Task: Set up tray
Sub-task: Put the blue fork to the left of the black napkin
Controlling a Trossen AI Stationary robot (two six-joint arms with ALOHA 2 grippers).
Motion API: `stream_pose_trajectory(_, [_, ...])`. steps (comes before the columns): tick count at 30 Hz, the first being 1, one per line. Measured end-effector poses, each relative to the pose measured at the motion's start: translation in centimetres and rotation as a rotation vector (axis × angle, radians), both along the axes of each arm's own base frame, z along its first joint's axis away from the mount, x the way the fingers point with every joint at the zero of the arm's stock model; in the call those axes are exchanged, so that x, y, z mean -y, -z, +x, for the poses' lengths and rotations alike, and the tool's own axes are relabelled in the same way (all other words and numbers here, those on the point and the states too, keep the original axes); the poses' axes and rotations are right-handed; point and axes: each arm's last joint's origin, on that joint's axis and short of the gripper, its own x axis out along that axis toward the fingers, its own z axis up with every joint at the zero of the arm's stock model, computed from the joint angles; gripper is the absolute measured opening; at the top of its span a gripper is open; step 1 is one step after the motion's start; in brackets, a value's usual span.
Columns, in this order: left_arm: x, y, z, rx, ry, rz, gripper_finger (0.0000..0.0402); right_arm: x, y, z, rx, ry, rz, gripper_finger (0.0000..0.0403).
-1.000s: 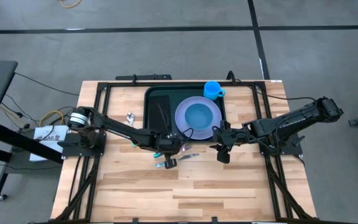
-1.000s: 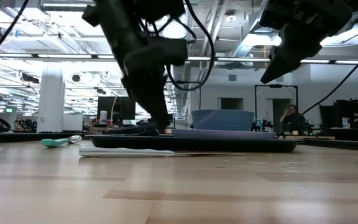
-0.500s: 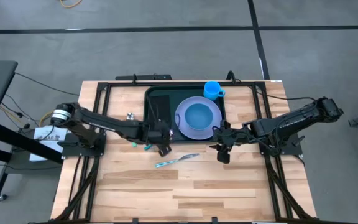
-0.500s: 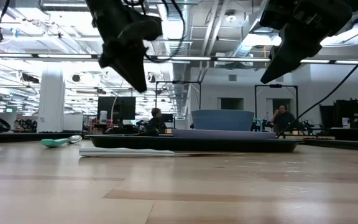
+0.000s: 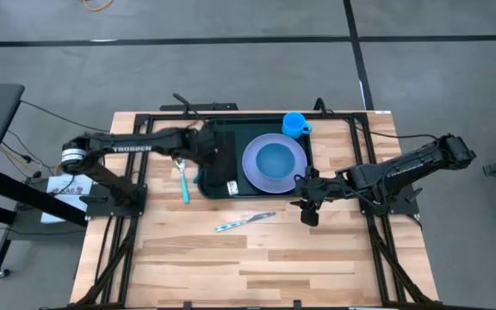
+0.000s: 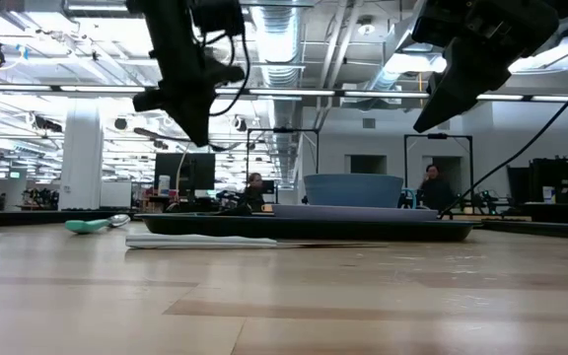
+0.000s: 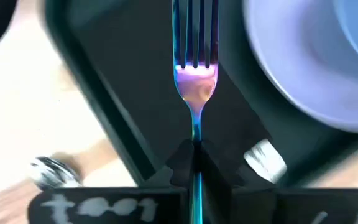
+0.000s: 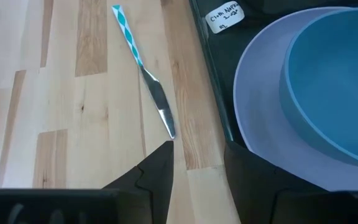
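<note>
— Carrying cutlery, is it? Which step does this look like?

— Placing the fork, I'd say. The left end effector (image 7: 194, 163) is clamped on a fork (image 7: 196, 74) by its handle, tines pointing out over the dark green tray (image 5: 214, 176), above the tray's left part. The tray sits at the far middle of the surface (image 5: 317, 258), with a lavender plate (image 5: 253, 172) and blue bowl (image 5: 275, 160) inside it and a blue cup (image 5: 294, 124) at its far right corner.

— And the next move?

— Probably lowering the fork flat onto the black napkin left of the plate, clear of the white label (image 5: 232, 187) there, then letting go.

— The other arm?

— The right end effector (image 8: 197, 163) hovers just off the tray's near right corner, fingers parted, holding nothing. A knife (image 8: 143, 74) with a teal handle lies on the wood near the tray's front edge; a spoon (image 5: 182, 176), I think, lies beside its left edge.

— The room?

— Open lab hall, ceiling lights, people (image 6: 433, 187) far behind.
</note>
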Motion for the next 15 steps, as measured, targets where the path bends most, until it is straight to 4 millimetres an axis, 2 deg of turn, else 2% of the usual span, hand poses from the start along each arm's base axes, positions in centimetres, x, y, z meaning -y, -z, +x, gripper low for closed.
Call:
stream_pose_trajectory(5, [-4.1,0.0,-1.4,0.032,-0.211,-0.015,0.0005,0.0,0.0,0.0,-0.001,-0.015,-0.015,0.0135])
stream_pose_trajectory(9, [-6.0,0.1,-2.1,0.057,-0.352,-0.021,0.0005,0.5,0.0,0.1,-0.002,0.004,-0.015,0.0133])
stream_pose_trajectory(12, [-6.3,1.0,-1.2,0.078,-0.379,-0.024,0.0005,0.8,0.2,-0.1,-0.034,0.016,-0.022,0.0133])
stream_pose_trajectory(15, [-6.6,3.0,1.1,0.120,-0.329,-0.076,0.0005,1.0,0.5,-0.5,-0.085,0.023,-0.032,0.0134])
